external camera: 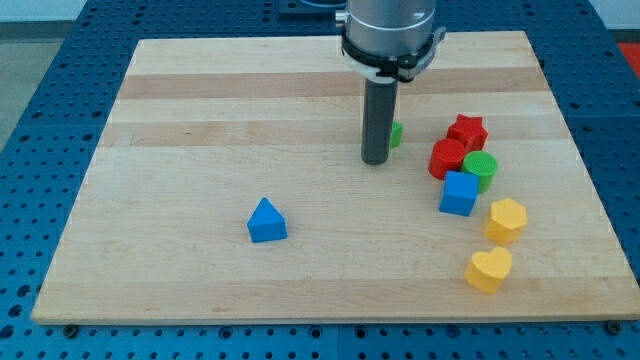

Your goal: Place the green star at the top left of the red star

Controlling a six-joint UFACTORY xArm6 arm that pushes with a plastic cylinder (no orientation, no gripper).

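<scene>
- Green star (397,133) is peeking out just behind my rod at its right side, mostly hidden, so I am taking its shape from the little that shows; it is sitting in the upper middle of the counter (200,120).
- Red star (467,130) is lying to the view's right of it, near but apart, with bare wood showing between them.
- Crowding the red star's lower side, a red cylinder (448,158) is touching it, and a green cylinder (480,170) is pressing against that one's right.
- A blue cube (459,193) is sitting just below the two cylinders, touching them.
- A yellow hexagon block (506,219) and a yellow heart (488,269) are trailing toward the view's bottom right.
- A blue triangle block (266,221) is resting well apart at the lower left of centre.
- My arm is coming straight down from the view's top, the rod standing upright.
- My tip (375,160) is resting just left of and slightly below the green star, seemingly against it.
- I am carrying no pincer, only the rod, so nothing is being held.
</scene>
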